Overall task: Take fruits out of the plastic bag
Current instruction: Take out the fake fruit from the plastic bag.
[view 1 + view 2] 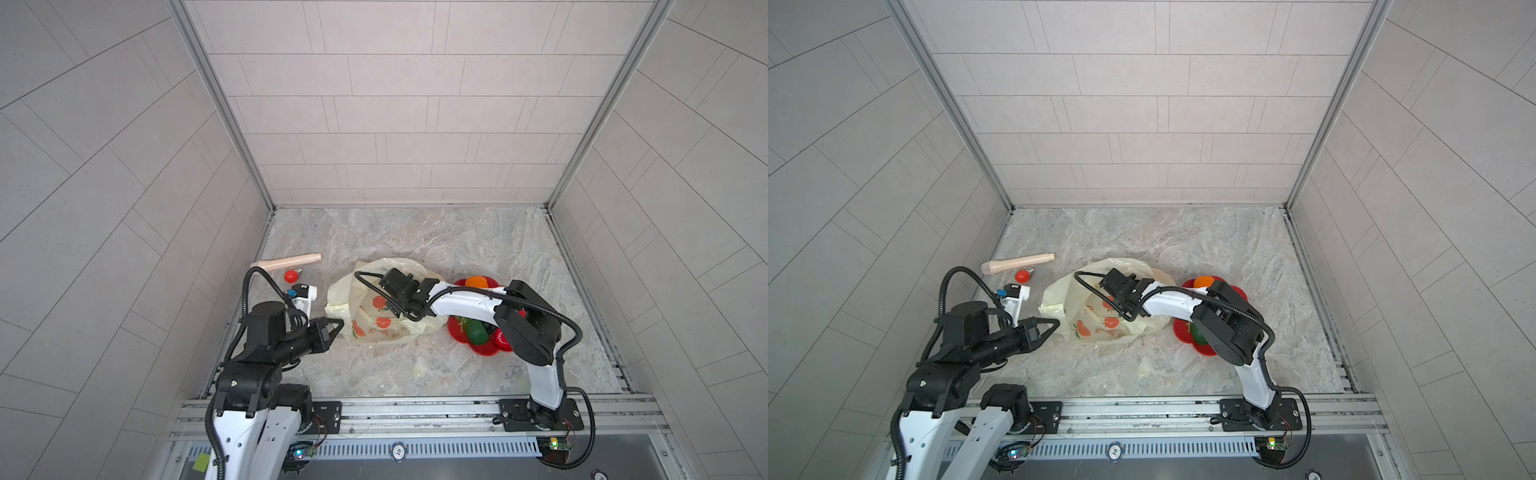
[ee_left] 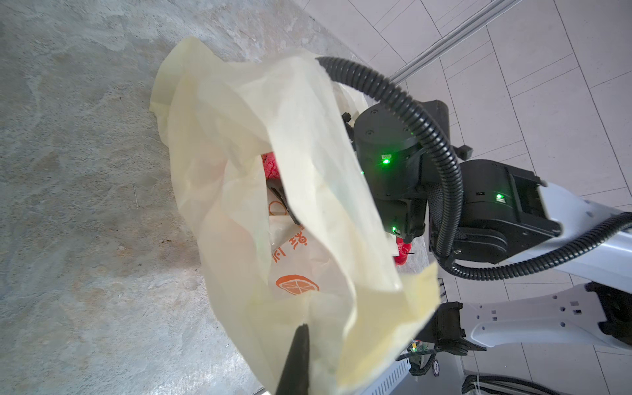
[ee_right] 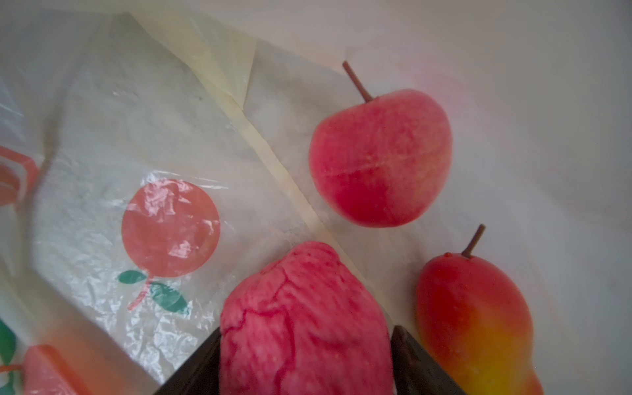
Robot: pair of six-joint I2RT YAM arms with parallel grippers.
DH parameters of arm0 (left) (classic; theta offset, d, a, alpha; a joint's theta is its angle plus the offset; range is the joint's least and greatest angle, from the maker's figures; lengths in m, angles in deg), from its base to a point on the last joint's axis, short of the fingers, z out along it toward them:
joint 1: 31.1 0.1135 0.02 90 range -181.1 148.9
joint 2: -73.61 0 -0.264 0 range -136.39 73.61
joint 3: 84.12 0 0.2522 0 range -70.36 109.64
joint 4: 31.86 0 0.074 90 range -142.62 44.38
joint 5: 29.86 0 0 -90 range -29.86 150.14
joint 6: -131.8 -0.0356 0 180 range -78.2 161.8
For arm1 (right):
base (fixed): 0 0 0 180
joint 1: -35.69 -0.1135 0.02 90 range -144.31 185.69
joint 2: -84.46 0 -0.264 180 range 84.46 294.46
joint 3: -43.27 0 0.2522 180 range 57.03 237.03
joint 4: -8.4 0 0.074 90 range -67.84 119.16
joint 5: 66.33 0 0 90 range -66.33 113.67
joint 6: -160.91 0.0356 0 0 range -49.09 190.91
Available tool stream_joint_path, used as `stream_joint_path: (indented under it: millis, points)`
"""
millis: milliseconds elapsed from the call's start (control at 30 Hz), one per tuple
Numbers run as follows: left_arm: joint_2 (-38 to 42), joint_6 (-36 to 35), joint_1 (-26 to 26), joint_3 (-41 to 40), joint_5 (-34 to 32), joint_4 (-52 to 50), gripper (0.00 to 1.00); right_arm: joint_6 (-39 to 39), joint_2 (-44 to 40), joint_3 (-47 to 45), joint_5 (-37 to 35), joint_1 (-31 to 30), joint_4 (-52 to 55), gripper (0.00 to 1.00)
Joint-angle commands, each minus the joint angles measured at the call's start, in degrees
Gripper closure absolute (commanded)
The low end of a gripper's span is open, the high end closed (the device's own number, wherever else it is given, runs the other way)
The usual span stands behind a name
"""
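Plastic bag [image 1: 376,309] pale yellow, see-through, printed with orange round fruits, green leaves and red characters; pink wrinkly fruit [image 3: 304,325] hot pink with darker crackle veins, peach [image 3: 379,157] pink-red with a paler seam and a brown stem, mango-shaped fruit [image 3: 475,325] red blending to yellow-orange, brown stem. Plate [image 1: 484,352] bright red, orange [image 1: 476,281] plain orange, green oval fruit [image 1: 476,331] dark glossy green. Tabletop [image 1: 457,245] grey-beige marble veining, walls [image 1: 374,124] pale grey tile with thin dark seams, small ball [image 1: 291,275] red with a silver tip, cylinder [image 1: 286,262] pale peach-beige.
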Motion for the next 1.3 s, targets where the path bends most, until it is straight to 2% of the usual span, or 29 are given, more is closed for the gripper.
stream_joint_path:
  millis: [0, 333, 600, 900, 1100, 1267]
  points:
    - [0.28, -0.03, 0.0, -0.3, -0.39, -0.03, 0.97, -0.11, -0.68, 1.33, 1.48, -0.02, 0.27, 0.3]
    - [-0.91, 0.53, 0.29, -0.59, -0.96, -0.14, 0.96, 0.76, -5.53, 2.38, 4.25, -0.15, 1.01, 0.55]
    - [-0.19, 1.21, 0.26, -0.75, -2.01, 0.82, 0.97, 1.28, -11.3, 2.27, 11.22, -1.29, 1.16, 0.57]
    - [3.64, 1.89, 0.28, -0.76, -4.53, 0.43, 0.97, 1.92, -16.41, 1.74, 24.9, -1.94, -2.57, 0.57]
    - [1.84, 1.94, 0.73, -0.6, -4.85, -0.32, 0.97, 2.09, -20.52, 2.0, 30.29, -3.01, -3.32, 0.57]
    - [0.9, 1.62, 1.2, -0.51, -4.0, -0.28, 0.97, 4.46, -22.39, 2.96, 38.27, -3.09, -5.33, 0.57]
